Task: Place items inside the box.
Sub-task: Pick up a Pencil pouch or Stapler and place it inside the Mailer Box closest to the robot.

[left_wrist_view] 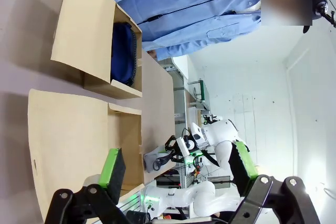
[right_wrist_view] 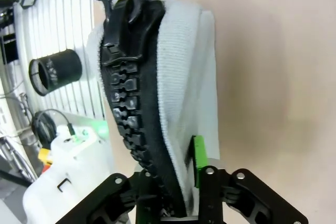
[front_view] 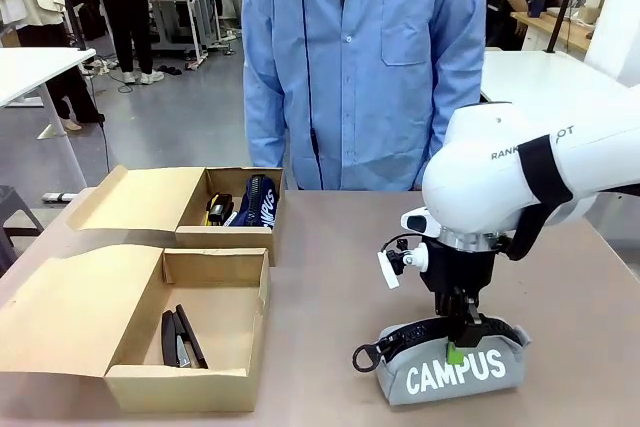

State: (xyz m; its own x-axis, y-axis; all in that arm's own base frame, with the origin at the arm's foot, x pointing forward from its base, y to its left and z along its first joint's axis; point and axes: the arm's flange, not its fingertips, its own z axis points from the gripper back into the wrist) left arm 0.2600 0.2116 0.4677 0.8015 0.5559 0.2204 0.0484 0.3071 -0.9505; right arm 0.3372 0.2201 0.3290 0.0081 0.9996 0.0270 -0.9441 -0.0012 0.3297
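A grey zip pencil case (front_view: 455, 375) lettered "CAMPUS" stands on the table at the front right. My right gripper (front_view: 458, 343) comes straight down on it and is shut on its black zip ridge. The right wrist view shows the pencil case (right_wrist_view: 184, 66) running away from the right gripper (right_wrist_view: 170, 182), with one green pad pressed to its side. Two open cardboard boxes sit at the left. The near box (front_view: 180, 392) holds a black stapler (front_view: 180, 339). The far box (front_view: 225, 239) holds a navy pouch (front_view: 260, 199) and a yellow utility knife (front_view: 215, 212). My left gripper (left_wrist_view: 177, 163) is open off to the side of the boxes, holding nothing.
A person in a blue shirt (front_view: 360, 67) stands at the far edge of the table, behind the middle. Both boxes have their flaps folded out to the left. Bare tabletop lies between the boxes and the pencil case.
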